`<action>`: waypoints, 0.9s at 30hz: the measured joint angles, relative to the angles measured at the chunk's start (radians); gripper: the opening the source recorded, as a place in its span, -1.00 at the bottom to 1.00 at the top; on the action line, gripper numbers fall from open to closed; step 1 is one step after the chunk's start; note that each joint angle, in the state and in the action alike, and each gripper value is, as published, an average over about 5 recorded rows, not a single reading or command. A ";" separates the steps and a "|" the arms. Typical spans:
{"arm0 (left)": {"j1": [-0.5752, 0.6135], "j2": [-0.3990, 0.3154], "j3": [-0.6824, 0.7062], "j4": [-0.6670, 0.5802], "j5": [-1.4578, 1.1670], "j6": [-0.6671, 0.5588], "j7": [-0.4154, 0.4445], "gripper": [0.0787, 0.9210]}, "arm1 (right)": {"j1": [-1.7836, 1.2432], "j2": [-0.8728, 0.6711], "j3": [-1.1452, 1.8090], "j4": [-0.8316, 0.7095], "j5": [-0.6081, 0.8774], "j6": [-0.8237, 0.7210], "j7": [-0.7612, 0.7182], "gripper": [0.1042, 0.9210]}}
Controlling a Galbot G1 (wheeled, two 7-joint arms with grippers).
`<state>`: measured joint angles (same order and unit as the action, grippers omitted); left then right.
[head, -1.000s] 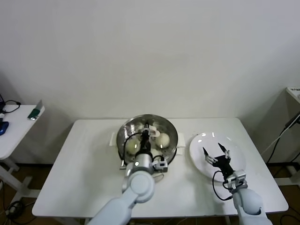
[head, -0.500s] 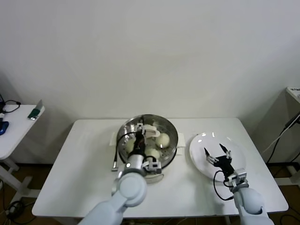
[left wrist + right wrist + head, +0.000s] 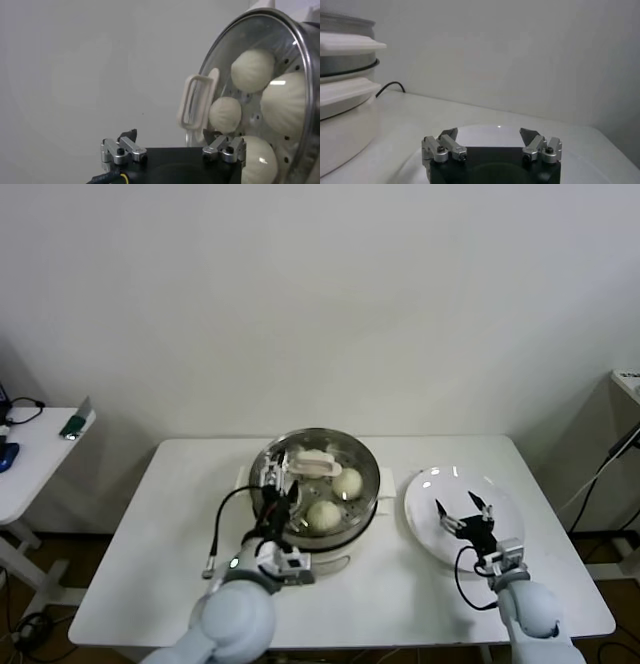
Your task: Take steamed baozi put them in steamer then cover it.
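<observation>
The left gripper hangs with jaws spread and empty just on the near side of the steamer, well inside the table edge. The glass lid sits on it, its white handle lying crosswise beyond the fingers. The baozi rest inside. The right gripper, also spread, idles over the white plate.

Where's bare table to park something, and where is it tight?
Bare tabletop runs wide on the robot's left, from the steamer out to the table edge. The front strip between the two arms is bare too. It is tight between steamer and white plate, a narrow gap. The left tool hangs open at the steamer's near rim; the right tool is open over the plate.
</observation>
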<state>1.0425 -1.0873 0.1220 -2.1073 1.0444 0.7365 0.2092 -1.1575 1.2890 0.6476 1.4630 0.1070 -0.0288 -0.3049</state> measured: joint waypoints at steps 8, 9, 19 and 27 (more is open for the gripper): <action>0.093 0.041 -0.120 -0.063 -0.161 0.000 -0.122 0.77 | -0.009 -0.004 0.001 0.021 -0.001 -0.005 0.003 0.76; 0.108 0.042 -0.143 -0.068 -0.191 0.000 -0.146 0.77 | -0.011 -0.004 0.001 0.025 -0.001 -0.004 0.003 0.76; 0.292 -0.017 -0.422 -0.073 -0.583 -0.218 -0.323 0.77 | -0.034 0.000 0.007 0.061 -0.002 0.007 0.004 0.76; 0.408 -0.122 -0.611 0.007 -0.873 -0.510 -0.355 0.77 | -0.058 0.001 0.017 0.092 0.006 0.030 -0.003 0.76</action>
<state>1.4505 -1.2094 -0.4890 -2.1007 0.1710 0.2269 -0.1460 -1.2158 1.2901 0.6646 1.5546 0.1125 0.0008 -0.3075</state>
